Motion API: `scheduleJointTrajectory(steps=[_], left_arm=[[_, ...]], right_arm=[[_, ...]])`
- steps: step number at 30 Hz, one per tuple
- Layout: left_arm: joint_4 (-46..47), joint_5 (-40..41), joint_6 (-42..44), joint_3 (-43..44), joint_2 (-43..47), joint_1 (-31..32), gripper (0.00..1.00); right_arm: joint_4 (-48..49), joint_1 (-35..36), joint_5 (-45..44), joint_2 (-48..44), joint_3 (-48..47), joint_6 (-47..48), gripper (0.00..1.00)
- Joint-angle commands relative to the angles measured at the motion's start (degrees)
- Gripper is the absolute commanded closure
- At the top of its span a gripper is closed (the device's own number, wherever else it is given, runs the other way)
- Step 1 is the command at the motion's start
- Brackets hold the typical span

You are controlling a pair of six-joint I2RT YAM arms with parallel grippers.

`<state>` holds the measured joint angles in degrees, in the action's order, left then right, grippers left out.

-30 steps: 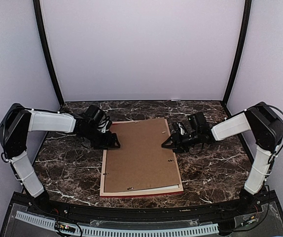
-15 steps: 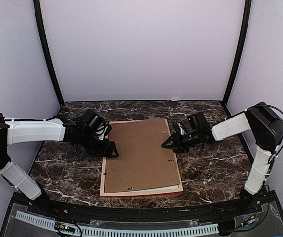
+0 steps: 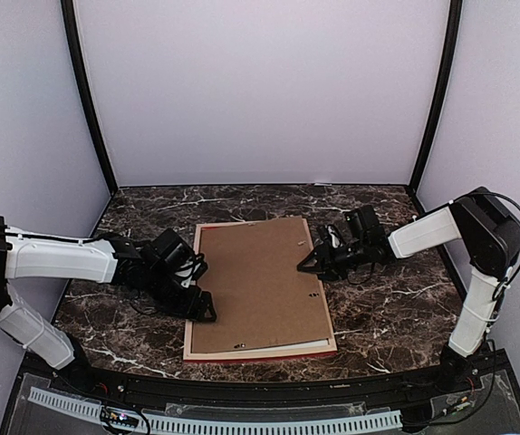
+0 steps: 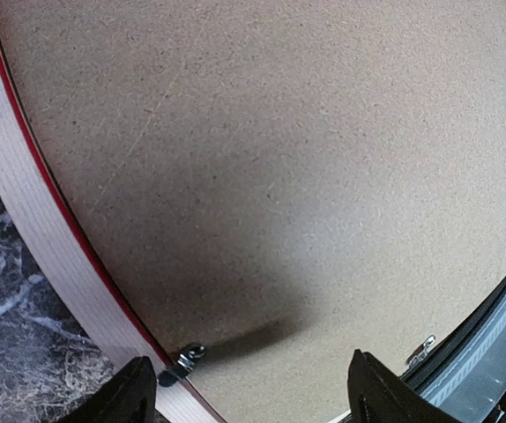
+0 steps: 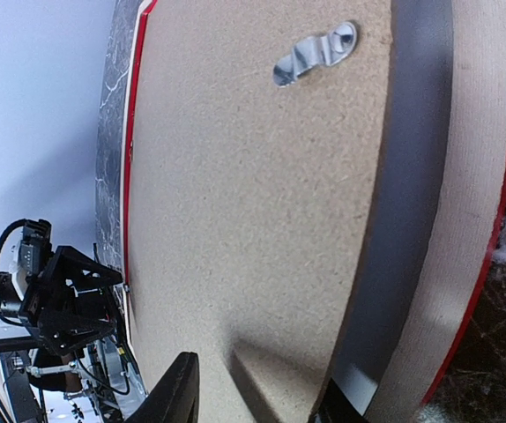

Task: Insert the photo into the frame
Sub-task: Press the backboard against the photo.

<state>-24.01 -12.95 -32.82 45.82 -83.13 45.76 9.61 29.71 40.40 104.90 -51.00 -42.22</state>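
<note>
The frame (image 3: 189, 341) lies face down on the marble table, its pale back and red rim showing. A brown backing board (image 3: 255, 281) covers it. The photo is hidden; a thin white strip (image 3: 287, 346) peeks from under the board's near edge, and I cannot tell what it is. My left gripper (image 3: 204, 308) hovers open over the frame's left edge (image 4: 33, 220), by a small metal tab (image 4: 187, 357). My right gripper (image 3: 305, 265) straddles the board's right edge (image 5: 235, 194), one finger (image 5: 174, 392) above it, the other beneath. That edge stands slightly off the frame (image 5: 465, 220).
Dark marble table (image 3: 378, 308) with pale walls on three sides and black posts at the back corners. A perforated rail (image 3: 269, 421) runs along the near edge. More metal tabs (image 5: 315, 53) sit along the board's edges. The left arm's gripper (image 5: 59, 300) shows in the right wrist view.
My left arm has slid toward the near edge along the frame's left side, from about its middle to the lower left. The right arm and the board have stayed put.
</note>
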Motion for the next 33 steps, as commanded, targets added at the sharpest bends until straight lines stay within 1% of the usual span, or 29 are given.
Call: scheduleJointTrajectory(steps=[1,11,24,33], left_arm=[[1.05,-1.21,-0.89,-1.02,-0.06,0.83,0.23],[0.46,-1.69,-0.76,-0.31,-2.3,2.3,0.23],[-6.98,-3.53,-0.41,1.95,-1.91,3.96,0.25],[-5.43,-4.41,0.31,2.8,-0.81,3.96,0.25]], right_arm=[[1.47,0.52,0.03,-1.44,-1.11,0.88,0.64],[1.56,0.52,0.12,-1.19,-1.23,0.89,0.64],[2.93,0.51,0.29,-0.75,-0.84,0.22,0.64],[3.67,0.52,0.38,-0.37,-0.48,-0.2,0.64]])
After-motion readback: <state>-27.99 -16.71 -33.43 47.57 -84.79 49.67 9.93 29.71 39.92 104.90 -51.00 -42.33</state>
